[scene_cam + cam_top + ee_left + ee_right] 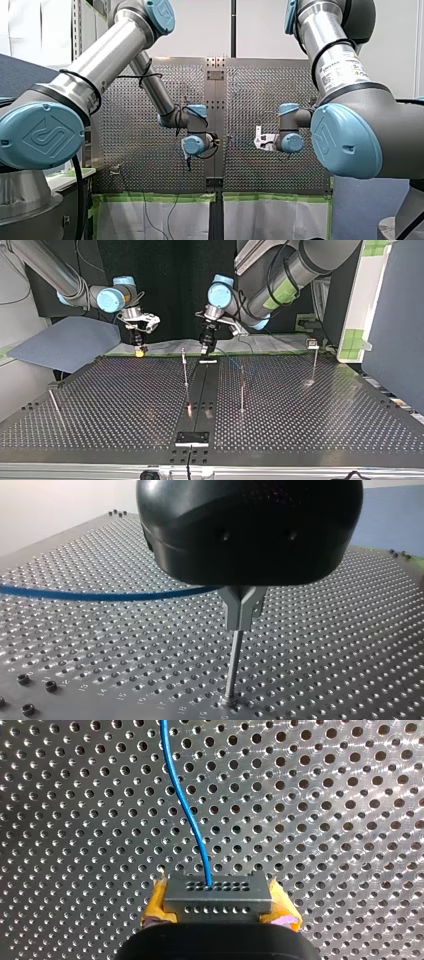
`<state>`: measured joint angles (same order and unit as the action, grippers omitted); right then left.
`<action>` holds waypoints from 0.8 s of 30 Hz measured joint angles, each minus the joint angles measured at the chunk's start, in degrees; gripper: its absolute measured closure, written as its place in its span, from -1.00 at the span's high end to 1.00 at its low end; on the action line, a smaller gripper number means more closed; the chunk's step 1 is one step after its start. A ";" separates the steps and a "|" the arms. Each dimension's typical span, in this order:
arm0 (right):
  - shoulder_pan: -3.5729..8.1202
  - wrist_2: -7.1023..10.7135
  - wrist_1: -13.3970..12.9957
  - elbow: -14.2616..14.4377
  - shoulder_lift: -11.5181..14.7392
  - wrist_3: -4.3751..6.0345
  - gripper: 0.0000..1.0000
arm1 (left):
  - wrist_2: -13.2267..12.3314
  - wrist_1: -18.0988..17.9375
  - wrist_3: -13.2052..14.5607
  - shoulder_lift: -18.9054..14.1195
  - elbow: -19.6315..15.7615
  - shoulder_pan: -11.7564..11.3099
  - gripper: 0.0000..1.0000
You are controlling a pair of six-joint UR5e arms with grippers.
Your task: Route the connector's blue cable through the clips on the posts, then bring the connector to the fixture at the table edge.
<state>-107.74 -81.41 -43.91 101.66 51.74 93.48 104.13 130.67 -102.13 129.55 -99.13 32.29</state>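
My right gripper [218, 906] is shut on the grey connector [217, 890], with a yellow pad against each end. The blue cable [186, 800] leaves the connector's top and curves away over the perforated table. In the top view this gripper [140, 351] hangs at the far edge, left of the middle. My left gripper [205, 350] hangs shut near the centre strip's far end. In the left wrist view its black body [250, 530] hides the fingers. The cable [100, 596] runs in under that body, beside a forked clip [243, 606] on a thin post. Whether the cable is pinched is hidden.
Thin posts stand on the table [125, 405]: one [185, 371] left of the dark centre strip, one [242, 390] right of it, one [315, 362] far right, and a leaning one [54, 404] near the left edge. A black fixture plate [191, 438] sits at the near edge.
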 joint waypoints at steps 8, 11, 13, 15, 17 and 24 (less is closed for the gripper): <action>0.13 -0.10 -0.79 -0.01 -0.04 0.20 -1.00 | 0.13 0.80 0.46 0.02 0.79 -0.28 -1.00; 0.19 -0.14 -0.95 -0.04 -0.06 0.25 -1.00 | 0.14 0.88 0.68 0.09 0.81 -0.41 -1.00; 0.25 -0.19 -1.13 -0.04 -0.08 0.29 -1.00 | 0.17 0.90 0.75 0.10 0.84 -0.53 -1.00; 0.31 -0.22 -1.30 -0.03 -0.12 0.35 -1.00 | 0.18 0.90 0.79 0.10 0.93 -0.64 -1.00; 0.36 -0.24 -1.38 -0.02 -0.15 0.37 -1.00 | 0.18 0.91 0.83 0.10 1.02 -0.74 -1.00; 0.55 -0.33 -1.76 -0.06 -0.26 0.51 -1.00 | 0.12 0.98 0.88 0.16 1.30 -1.02 -1.00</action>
<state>-107.18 -81.74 -45.67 101.59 51.49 93.99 104.26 131.66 -101.25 129.71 -97.83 31.27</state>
